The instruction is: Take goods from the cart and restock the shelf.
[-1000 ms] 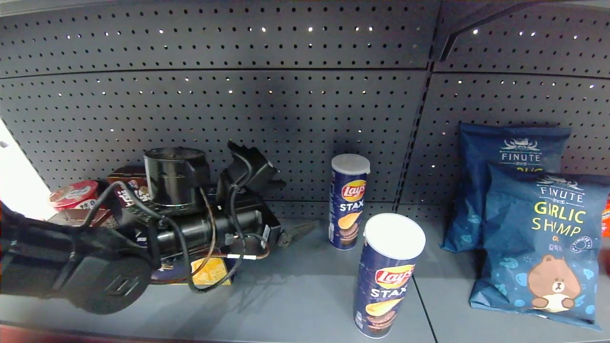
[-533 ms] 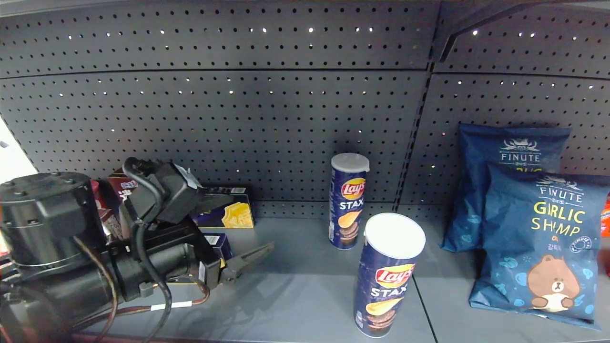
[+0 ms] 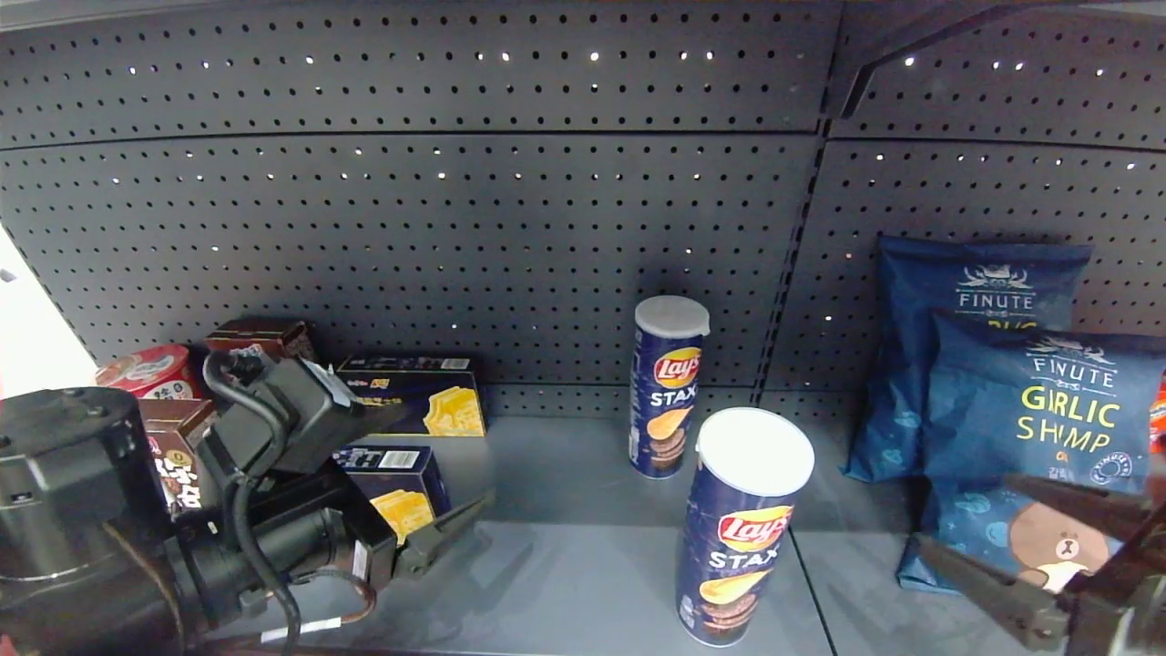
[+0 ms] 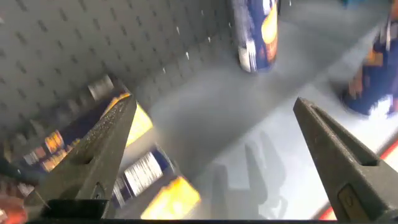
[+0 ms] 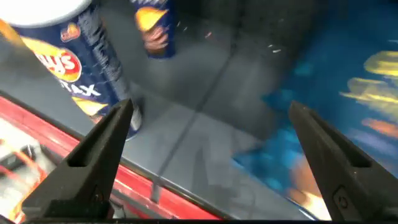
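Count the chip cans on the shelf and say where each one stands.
2. The back chip can stands upright by the pegboard; the front chip can stands upright nearer the shelf edge, just right of it. None looks hidden.

Dark grey perforated metal back panel (image 3: 455, 228): matt. Smooth grey metal shelf deck (image 3: 565, 565), dull sheen. Tall blue chip canister (image 3: 738, 547) glossy (white plastic lid (image 3: 754, 451) matt). Blue crinkled plastic snack bags (image 3: 1048, 428) shiny.

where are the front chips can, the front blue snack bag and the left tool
front chips can (image 3: 740, 538), head view, middle of its side wall.
front blue snack bag (image 3: 988, 437), head view, plain blue part of its front face.
left tool (image 4: 216, 109), left wrist view, the gap midway between its open fingertips.
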`<state>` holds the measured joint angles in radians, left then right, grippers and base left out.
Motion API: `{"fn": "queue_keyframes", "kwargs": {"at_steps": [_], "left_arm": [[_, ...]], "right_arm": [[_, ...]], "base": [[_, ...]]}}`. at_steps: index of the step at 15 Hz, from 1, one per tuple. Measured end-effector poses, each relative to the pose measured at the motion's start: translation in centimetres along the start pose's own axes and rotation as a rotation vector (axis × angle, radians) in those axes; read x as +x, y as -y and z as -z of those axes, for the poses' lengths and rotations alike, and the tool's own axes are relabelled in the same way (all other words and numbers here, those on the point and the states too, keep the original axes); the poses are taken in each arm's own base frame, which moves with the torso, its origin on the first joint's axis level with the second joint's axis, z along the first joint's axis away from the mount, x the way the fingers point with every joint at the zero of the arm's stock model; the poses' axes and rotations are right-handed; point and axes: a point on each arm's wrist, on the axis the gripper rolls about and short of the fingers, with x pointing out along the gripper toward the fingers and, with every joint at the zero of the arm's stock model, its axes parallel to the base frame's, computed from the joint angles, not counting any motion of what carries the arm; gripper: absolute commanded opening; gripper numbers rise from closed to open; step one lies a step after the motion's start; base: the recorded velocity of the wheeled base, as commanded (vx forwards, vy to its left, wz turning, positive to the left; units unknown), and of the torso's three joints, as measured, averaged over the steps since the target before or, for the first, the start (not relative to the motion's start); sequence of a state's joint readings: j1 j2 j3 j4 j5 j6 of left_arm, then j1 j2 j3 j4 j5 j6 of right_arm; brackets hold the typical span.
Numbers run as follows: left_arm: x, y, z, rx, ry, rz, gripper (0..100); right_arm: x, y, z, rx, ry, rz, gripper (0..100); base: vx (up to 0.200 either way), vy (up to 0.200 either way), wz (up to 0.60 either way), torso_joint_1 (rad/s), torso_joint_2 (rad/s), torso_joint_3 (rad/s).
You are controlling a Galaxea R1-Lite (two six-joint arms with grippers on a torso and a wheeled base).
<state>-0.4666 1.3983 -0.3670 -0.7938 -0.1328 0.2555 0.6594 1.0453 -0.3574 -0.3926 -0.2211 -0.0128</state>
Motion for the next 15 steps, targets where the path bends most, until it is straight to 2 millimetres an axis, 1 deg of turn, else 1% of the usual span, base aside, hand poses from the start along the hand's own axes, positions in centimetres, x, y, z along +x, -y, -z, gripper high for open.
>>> {"fn": "queue_keyframes", "kwargs": {"at_steps": [1, 3, 6, 9, 15], "left_arm": [[-0.5, 0.2, 0.5, -0.001, -0.012, 0.005, 100], [-1.0, 0.3, 0.5, 0.000, -0.005, 0.007, 100], [-0.5, 0.2, 0.1, 0.011, 0.008, 0.006, 100], [-0.2, 0.2, 0.2, 0.012, -0.001, 0.008, 100], [0.8, 0.0, 0.0, 0.018, -0.001, 0.007, 100]], "right_arm": [[0.8, -0.5, 0.7, -0.018, -0.055, -0.008, 100], [2.3, -1.2, 1.2, -0.040, -0.121, -0.002, 100], [4.5, -1.7, 1.0, -0.031, -0.169, 0.072, 100], [6.6, -2.2, 0.4, 0.003, -0.192, 0.130, 100], [8.8, -2.7, 0.9, -0.015, -0.250, 0.142, 100]], "base": [[0.000, 0.000, 0.00, 0.000, 0.00, 0.000], [0.000, 0.000, 0.00, 0.000, 0.00, 0.000], [0.000, 0.000, 0.00, 0.000, 0.00, 0.000], [0.000, 0.000, 0.00, 0.000, 0.00, 0.000], [0.000, 0.000, 0.00, 0.000, 0.00, 0.000]]}}
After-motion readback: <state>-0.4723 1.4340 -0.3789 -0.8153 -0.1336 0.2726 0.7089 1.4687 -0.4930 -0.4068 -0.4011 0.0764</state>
